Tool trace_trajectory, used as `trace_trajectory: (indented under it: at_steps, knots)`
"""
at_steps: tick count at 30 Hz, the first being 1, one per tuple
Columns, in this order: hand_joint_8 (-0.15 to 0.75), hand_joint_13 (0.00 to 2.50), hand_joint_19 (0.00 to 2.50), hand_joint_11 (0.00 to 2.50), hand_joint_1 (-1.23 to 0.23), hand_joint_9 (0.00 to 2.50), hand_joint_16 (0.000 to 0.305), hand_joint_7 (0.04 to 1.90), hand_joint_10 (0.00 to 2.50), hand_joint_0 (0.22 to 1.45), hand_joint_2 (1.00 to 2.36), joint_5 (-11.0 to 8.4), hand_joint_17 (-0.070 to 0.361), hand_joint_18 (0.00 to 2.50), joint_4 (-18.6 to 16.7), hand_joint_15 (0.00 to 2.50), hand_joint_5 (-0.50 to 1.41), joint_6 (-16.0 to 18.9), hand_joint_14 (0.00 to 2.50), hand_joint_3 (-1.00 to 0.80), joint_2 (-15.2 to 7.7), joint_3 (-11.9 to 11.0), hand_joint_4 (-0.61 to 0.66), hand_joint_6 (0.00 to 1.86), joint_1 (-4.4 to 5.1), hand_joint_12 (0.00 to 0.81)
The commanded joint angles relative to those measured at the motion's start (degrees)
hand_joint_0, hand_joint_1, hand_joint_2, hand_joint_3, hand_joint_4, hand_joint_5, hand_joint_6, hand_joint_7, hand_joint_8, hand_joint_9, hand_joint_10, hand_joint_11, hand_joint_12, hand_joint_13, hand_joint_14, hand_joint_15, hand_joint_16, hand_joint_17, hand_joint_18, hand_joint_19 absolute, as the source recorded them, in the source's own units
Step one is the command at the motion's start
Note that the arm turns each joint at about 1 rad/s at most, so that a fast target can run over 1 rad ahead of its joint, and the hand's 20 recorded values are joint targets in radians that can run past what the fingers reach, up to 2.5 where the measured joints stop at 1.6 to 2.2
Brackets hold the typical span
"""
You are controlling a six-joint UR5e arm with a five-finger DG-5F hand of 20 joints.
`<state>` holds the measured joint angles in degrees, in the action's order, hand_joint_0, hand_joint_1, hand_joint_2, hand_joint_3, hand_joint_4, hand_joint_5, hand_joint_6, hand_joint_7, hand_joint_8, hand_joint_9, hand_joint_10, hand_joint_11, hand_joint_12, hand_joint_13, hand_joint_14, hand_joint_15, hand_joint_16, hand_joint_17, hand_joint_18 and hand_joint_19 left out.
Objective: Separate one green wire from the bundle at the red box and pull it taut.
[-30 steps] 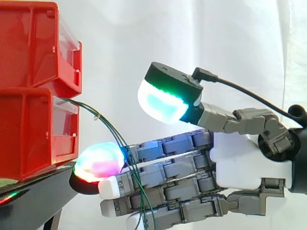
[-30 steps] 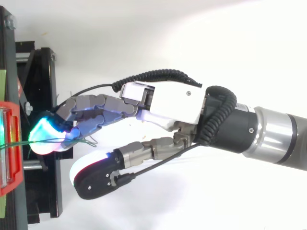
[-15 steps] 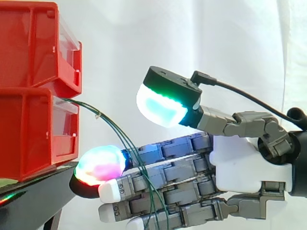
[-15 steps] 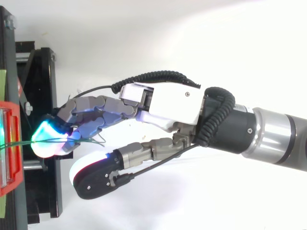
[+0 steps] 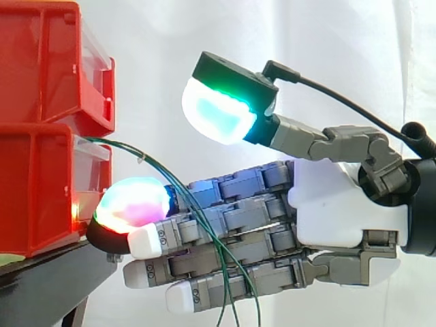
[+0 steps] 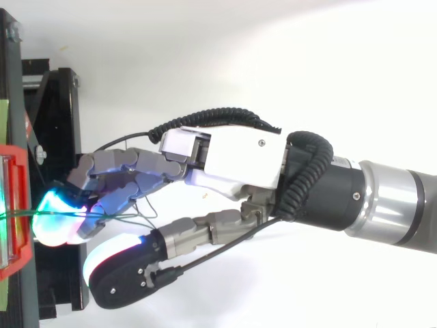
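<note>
Since half a second ago the grey-and-white robot hand (image 5: 334, 204) has slid closer to the lower red plastic box (image 5: 37, 194) and risen a little. Its rainbow-glowing fingertip (image 5: 133, 204) now sits just beside that box's front, and it was already close to it earlier; I cannot tell from either camera whether it touches. The fingers are slightly bent and pressed together in a stack, reaching toward the box. The thumb is held well apart above them, its cyan-green thumb pad (image 5: 218, 112) angled down toward the box, with nothing pinched between thumb and fingers. The thin green wires (image 5: 142, 157) leave the box's front near its top and arch away from it. They then fall across the near side of the fingers and run off the bottom edge of the side view, so their free ends are cut off. The strands lie too close together for me to count, and I cannot tell whether any one passes between two fingers or simply lies over them. From above, a green line runs from the box to the glowing fingertip, and a faint loop past it is partly hidden under the hand. The box rests on a black stand (image 5: 48, 286) with an upper red plastic bin (image 5: 41, 61) stacked on it, both cut off at the frame's left edge.
</note>
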<state>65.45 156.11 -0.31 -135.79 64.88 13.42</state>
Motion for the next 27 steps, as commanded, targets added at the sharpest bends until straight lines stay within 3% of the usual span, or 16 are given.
trace_trajectory:
  at_steps: [1,6,27]
  knots:
    - [0.259,0.41,0.33,0.16,-0.64,0.61,0.05,1.07,0.01,0.57,1.01,0.11,0.112,0.46,1.0,0.13,-0.1,0.0,0.0,-0.4,0.0,-0.5,0.27,0.5,-0.15,0.324]
    - [0.259,0.42,0.34,0.17,-0.64,0.61,0.05,1.07,0.01,0.57,1.01,1.17,0.112,0.47,1.0,0.13,-0.1,0.0,0.0,-0.4,0.0,-0.5,0.28,0.5,-0.5,0.324]
    - [0.259,0.43,0.35,0.21,-0.65,0.64,0.049,1.17,0.01,0.58,1.01,1.34,0.111,0.48,2.7,0.14,-0.09,0.3,0.01,-0.38,0.0,-0.5,0.24,0.5,-1.02,0.324]
